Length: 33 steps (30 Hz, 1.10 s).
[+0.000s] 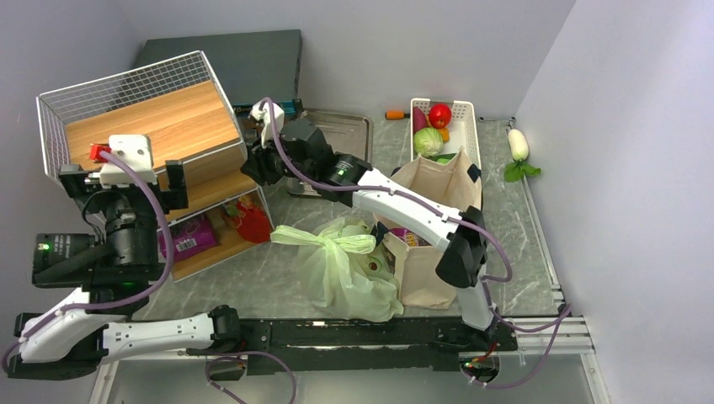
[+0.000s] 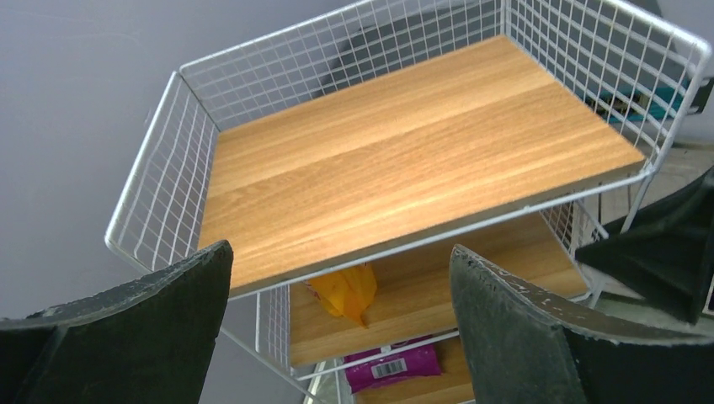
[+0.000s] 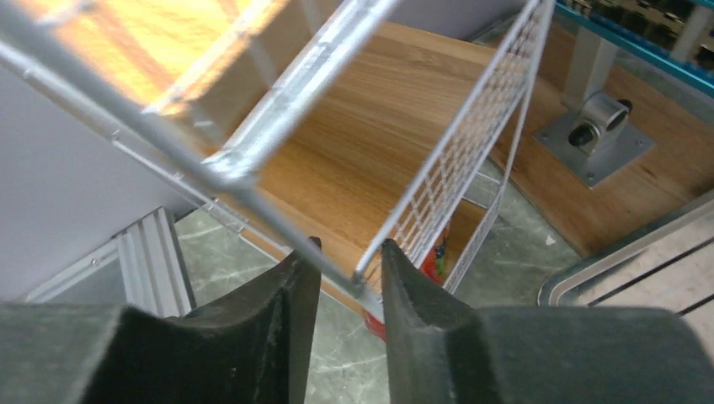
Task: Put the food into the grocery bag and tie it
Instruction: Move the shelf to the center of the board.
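Grocery bag against canvas tote, wire rack left, produce tray behind.

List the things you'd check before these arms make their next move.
1. Green bag lies on the table, handles bunched like a knot: ok.
2. What is inside it: cannot tell.
3. Left tool open and empty, above the wire shelf: ok.
4. Right tool clear of the shelf: not ok, a wire corner sits between its fingers.
5. Right tool gripping that wire: cannot tell.
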Tool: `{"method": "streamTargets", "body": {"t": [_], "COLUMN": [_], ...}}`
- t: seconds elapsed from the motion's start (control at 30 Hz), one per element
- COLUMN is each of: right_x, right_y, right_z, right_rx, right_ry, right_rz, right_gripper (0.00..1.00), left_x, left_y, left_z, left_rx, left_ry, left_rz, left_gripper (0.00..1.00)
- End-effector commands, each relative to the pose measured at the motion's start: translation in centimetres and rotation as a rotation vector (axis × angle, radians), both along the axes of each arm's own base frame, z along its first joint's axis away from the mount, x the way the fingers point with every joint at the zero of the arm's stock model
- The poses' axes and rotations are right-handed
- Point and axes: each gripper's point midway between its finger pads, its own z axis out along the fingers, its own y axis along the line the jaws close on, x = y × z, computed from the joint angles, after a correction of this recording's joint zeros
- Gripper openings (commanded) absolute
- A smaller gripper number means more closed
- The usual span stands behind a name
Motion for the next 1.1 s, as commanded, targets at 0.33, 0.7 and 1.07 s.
{"method": "streamTargets", "body": {"t": [0.33, 0.7, 1.07], "right_x": [2.9, 4.0, 2.8], "right_y": [-5.4, -15.3, -20.1], "right_z": [4.6, 2.2, 0.6], "right_rx": [0.03, -0.04, -0.086], "right_ry": [-0.164, -0.007, 0.05], "right_rz": [-0.275, -0.745, -1.057], "right_gripper": [0.0, 0.0, 0.0], "left_x": [-0.4, 0.2, 0.6], "left_y": [0.3, -1.6, -3.1], "left_z": [-5.5, -7.2, -9.5], "left_rx": [-0.013, 0.001, -0.027], "left_ry": [0.059, 0.066, 0.06], "left_rz": [0.032, 0.028, 0.027], "left_gripper": [0.99, 0.99, 0.92]}}
